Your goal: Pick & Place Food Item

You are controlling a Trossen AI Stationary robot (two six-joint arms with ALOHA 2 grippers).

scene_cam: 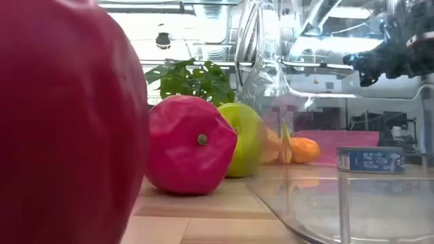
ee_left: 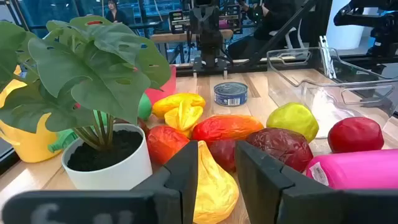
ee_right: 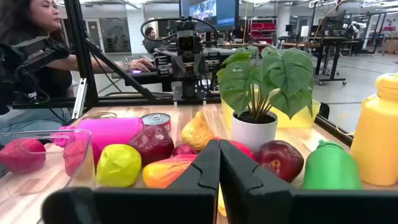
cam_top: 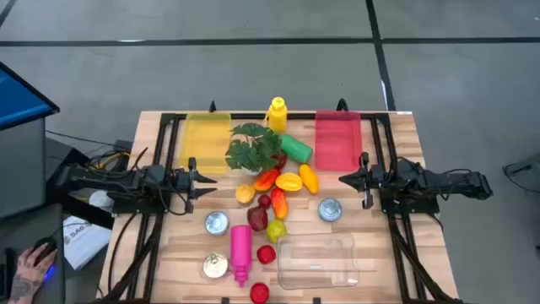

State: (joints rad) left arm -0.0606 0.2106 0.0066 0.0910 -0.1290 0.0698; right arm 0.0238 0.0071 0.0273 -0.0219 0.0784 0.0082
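Plastic food items lie heaped at the table's middle [cam_top: 274, 190]: orange, yellow, red and dark red pieces, with a yellow-green one [cam_top: 276, 228] nearer the front. My left gripper [cam_top: 201, 180] hovers left of the heap, slightly open, with nothing between its fingers. In its wrist view [ee_left: 216, 152] a yellow piece [ee_left: 214, 183] shows through the gap, farther off. My right gripper [cam_top: 344, 179] waits right of the heap, shut and empty, its fingertips meeting [ee_right: 219, 146].
A yellow tray [cam_top: 207, 142] and a red tray [cam_top: 337, 139] lie at the far side, with a potted plant [cam_top: 253, 145], a yellow bottle [cam_top: 277, 114] and a green bottle [cam_top: 295, 148] between them. A clear container [cam_top: 318, 262], a pink bottle [cam_top: 240, 252] and three cans stand nearer the front.
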